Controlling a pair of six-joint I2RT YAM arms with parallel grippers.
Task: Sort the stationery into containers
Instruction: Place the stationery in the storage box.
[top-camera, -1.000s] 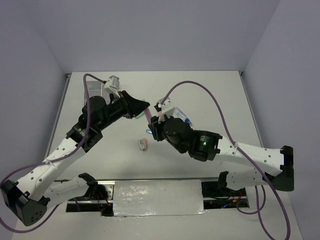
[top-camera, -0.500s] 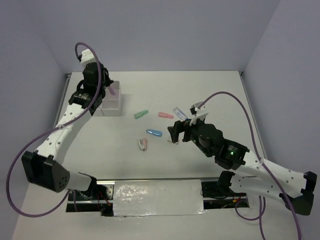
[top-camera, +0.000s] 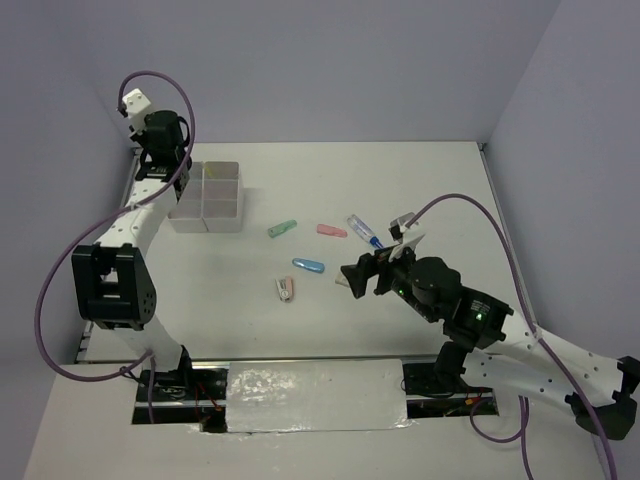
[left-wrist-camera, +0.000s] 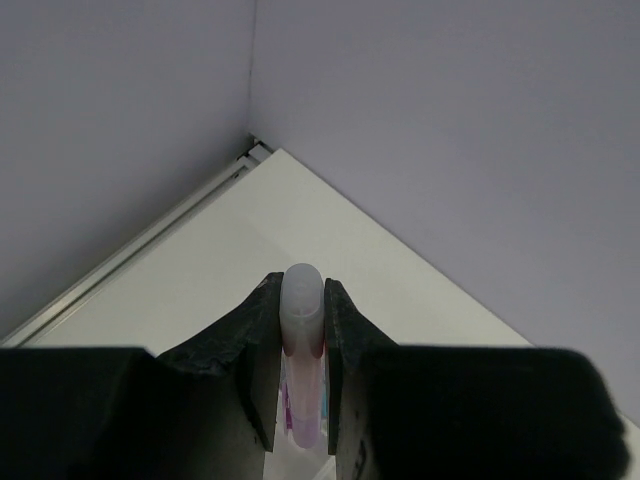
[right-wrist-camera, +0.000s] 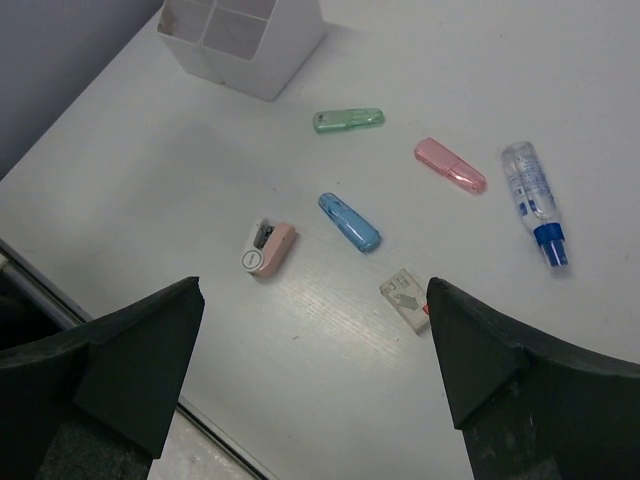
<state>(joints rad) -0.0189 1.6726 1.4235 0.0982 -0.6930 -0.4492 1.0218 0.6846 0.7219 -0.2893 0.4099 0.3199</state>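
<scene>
- The left gripper has its fingers closed tight on 1 pale capped stick. The stick has a whitish rounded cap and a pink-purple body, and stands up between the pads.
- The left arm reaches to the table's far left corner, by the translucent box of 6 compartments.
- The right gripper is wide open and holds nothing, above the middle of the table.
- Loose below it lie a green stick, a pink stick, a blue stick, a clear pen with a blue tip, a pink-and-white piece and a small white piece, all apart from one another.
</scene>
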